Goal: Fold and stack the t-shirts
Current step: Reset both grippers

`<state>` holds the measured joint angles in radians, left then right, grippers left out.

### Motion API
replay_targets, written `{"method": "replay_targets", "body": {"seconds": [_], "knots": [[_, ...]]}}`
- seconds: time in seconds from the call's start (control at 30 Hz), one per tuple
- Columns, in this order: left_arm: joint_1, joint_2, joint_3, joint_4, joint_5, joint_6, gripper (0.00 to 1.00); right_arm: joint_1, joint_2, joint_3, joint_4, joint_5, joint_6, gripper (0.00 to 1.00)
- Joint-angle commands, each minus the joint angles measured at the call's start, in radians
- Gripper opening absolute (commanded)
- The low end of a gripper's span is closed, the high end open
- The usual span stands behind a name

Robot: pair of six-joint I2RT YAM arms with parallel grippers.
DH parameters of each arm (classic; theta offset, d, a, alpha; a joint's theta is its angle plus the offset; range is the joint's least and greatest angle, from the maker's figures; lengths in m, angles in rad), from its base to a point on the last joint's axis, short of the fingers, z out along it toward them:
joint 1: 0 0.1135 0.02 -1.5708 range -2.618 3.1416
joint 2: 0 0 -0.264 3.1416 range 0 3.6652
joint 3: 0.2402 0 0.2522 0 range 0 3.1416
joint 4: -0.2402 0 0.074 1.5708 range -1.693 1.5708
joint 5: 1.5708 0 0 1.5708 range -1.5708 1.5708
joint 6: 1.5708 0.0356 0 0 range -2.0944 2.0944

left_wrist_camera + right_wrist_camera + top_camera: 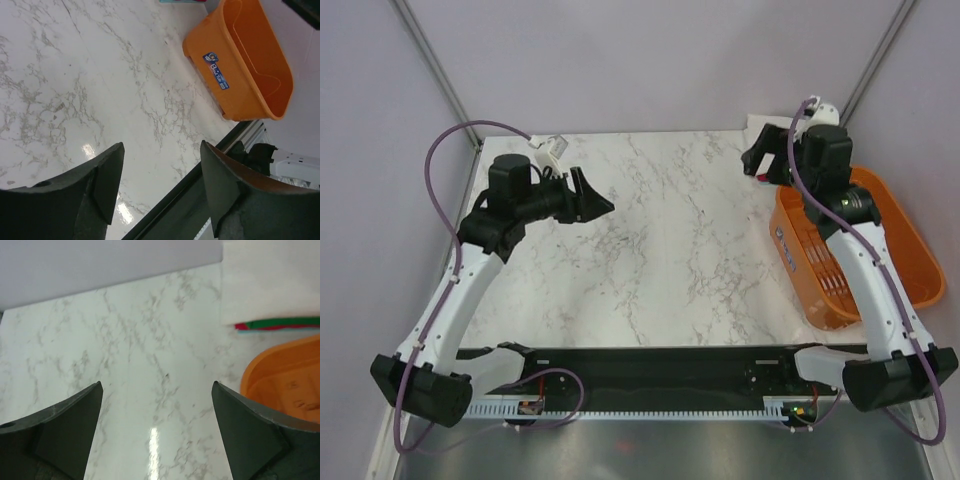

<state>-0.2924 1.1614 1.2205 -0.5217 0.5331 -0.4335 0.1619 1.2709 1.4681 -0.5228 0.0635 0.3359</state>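
Note:
The folded t-shirts point(270, 282) lie stacked at the table's back right corner. A white one is on top, and thin red, green and teal edges point(280, 324) show beneath it. In the top view the stack point(767, 123) is mostly hidden behind my right arm. My right gripper point(157, 385) hovers above the marble just left of the stack point(760, 160), jaws wide open and empty. My left gripper point(598, 198) is raised over the back left of the table, pointing right. It point(162, 145) is open with nothing between its fingers.
An orange plastic basket point(910, 255) stands at the table's right edge, beside my right arm, and looks empty inside point(260, 65). The marble tabletop point(670, 260) stretches between the arms. Grey walls close in the back and sides.

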Motion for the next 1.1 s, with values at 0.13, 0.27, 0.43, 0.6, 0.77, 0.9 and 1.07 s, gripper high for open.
{"method": "replay_targets", "body": {"seconds": [0.13, 0.27, 0.43, 0.6, 0.77, 0.9, 1.07], "knots": [[0.001, -0.176, -0.058, 0.019, -0.036, 0.016, 1.00, 0.030, -0.215, -0.235, -0.075, -0.175, 0.158, 0.98], [-0.001, -0.284, -0.095, 0.015, -0.073, 0.006, 1.00, 0.028, -0.300, -0.295, -0.129, -0.188, 0.161, 0.98], [-0.001, -0.377, -0.121, 0.015, -0.073, -0.007, 1.00, 0.028, -0.352, -0.344, -0.169, -0.237, 0.163, 0.98], [0.001, -0.396, -0.148, 0.014, -0.036, -0.014, 1.00, 0.030, -0.389, -0.353, -0.175, -0.246, 0.167, 0.98], [-0.001, -0.404, -0.161, 0.015, -0.002, -0.019, 1.00, 0.028, -0.413, -0.368, -0.175, -0.245, 0.178, 0.98], [-0.001, -0.410, -0.164, 0.015, -0.001, -0.019, 1.00, 0.028, -0.418, -0.376, -0.169, -0.248, 0.186, 0.98], [-0.001, -0.411, -0.165, 0.014, 0.007, -0.014, 1.00, 0.028, -0.418, -0.390, -0.169, -0.235, 0.181, 0.98]]}}
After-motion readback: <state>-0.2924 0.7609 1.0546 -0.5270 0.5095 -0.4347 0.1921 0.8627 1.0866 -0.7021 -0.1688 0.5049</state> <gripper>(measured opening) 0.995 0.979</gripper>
